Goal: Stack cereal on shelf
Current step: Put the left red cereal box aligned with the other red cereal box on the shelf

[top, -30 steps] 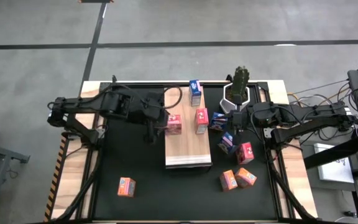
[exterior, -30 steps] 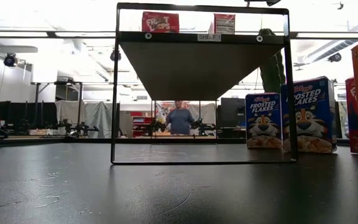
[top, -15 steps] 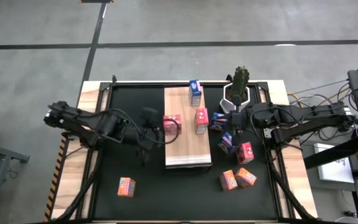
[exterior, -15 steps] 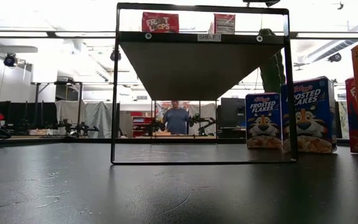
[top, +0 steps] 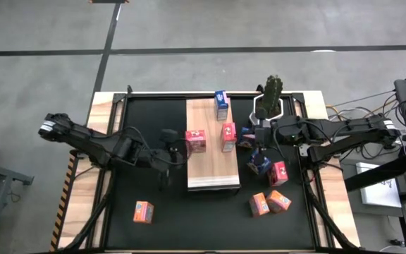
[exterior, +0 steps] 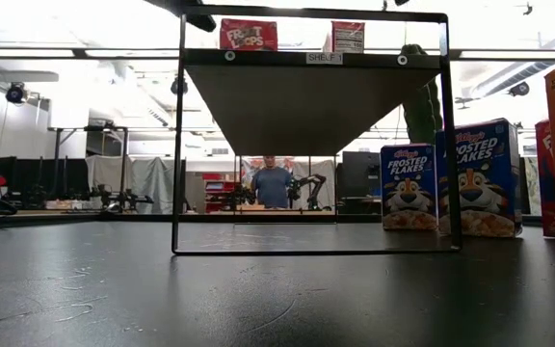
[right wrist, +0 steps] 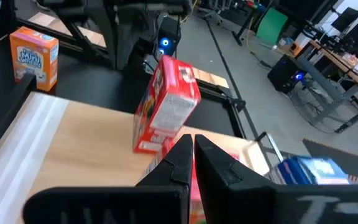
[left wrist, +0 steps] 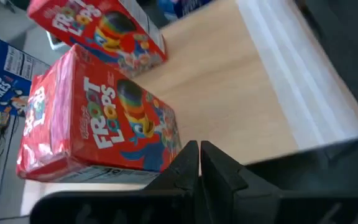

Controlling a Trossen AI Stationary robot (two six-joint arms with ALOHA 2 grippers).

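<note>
Orange cardboard cereal box (top: 143, 211): near left on the black mat (top: 146, 120), alone.
Left gripper (top: 177, 147): fingers pressed together, empty, just left of the long light wood shelf board (top: 212, 169).
Red Froot Loops boxes (top: 196, 140) (top: 228, 136): standing on the board; blue box (top: 221, 104) at its far end.
Right gripper (top: 256, 134): closed, empty, right of the board among blue boxes (top: 259, 163).

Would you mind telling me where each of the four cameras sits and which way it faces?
High: above, straight down on the shelf and both arms.
Low: at tabletop height, level under the shelf's frame; no arm clearly shows.
Left wrist: past the shut left hand at the red box.
Right wrist: past the shut right hand.
Both wrist views share that red box.
</note>
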